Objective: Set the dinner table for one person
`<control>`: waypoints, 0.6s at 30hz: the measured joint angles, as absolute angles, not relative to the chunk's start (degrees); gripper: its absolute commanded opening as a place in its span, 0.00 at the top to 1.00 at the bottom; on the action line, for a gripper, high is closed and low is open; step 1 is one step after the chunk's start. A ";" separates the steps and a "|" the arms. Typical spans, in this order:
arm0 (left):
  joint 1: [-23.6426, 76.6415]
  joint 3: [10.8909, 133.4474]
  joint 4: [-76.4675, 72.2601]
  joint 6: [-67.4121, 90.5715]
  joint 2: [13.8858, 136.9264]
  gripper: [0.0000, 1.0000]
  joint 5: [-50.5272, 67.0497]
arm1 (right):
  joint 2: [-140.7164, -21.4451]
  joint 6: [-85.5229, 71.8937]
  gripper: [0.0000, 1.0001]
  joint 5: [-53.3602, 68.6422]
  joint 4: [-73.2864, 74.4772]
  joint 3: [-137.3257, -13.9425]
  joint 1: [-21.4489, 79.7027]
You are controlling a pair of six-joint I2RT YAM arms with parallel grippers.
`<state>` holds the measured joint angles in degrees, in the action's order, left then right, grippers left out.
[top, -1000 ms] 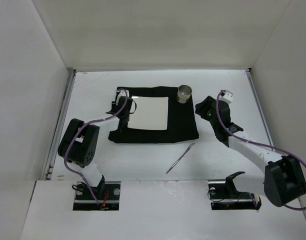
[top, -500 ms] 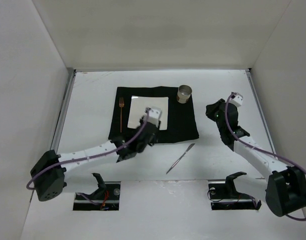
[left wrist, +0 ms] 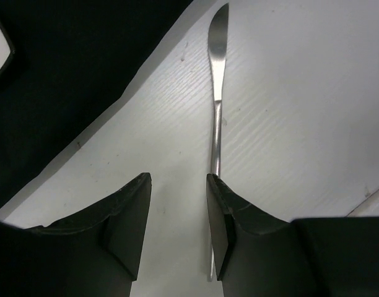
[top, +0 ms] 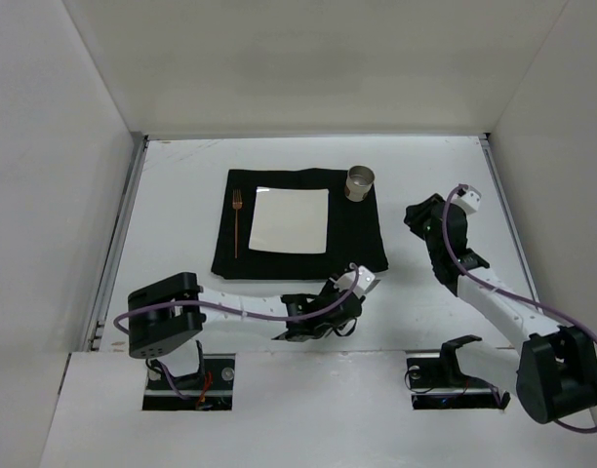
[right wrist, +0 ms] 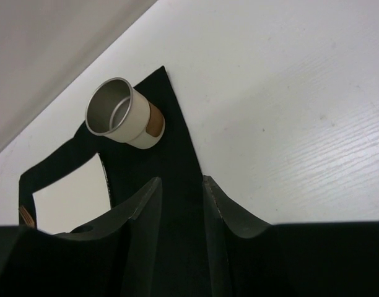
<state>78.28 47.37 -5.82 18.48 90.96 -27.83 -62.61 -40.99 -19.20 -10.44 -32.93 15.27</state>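
Note:
On the white dinner table [top: 177,205] lies a black mat [top: 352,239] with a square pale plate [top: 291,219], a copper fork [top: 237,222] to the plate's left and a metal-lined cup [top: 359,182] at its far right corner. My left gripper [top: 323,324] is open, low over a silver knife [left wrist: 218,105] on the bare table in front of the mat. The handle lies along the inner face of its right finger [left wrist: 230,216]. My right gripper [top: 414,215] is open and empty, hovering over the bare table to the right of the mat, with the cup [right wrist: 123,114] ahead of it.
Metal rails [top: 123,224] run along the table's side edges, and white walls enclose the left, back and right. The left arm [top: 235,307] stretches low along the near table. In the top view the left gripper hides most of the knife.
My left arm left the fork on the mat's left side and swung down and right to the knife. My right gripper drew back a little to the right of the mat.

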 measured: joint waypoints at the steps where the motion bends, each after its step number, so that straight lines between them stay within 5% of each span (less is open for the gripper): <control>1: 78.28 47.57 -6.17 18.48 91.13 0.61 -27.44 | -62.83 -40.99 0.59 -19.18 -10.41 -32.93 15.27; 18: 79.99 47.75 -8.19 20.34 96.42 0.61 -22.90 | -62.54 -40.99 0.57 -17.91 -10.50 -32.93 15.27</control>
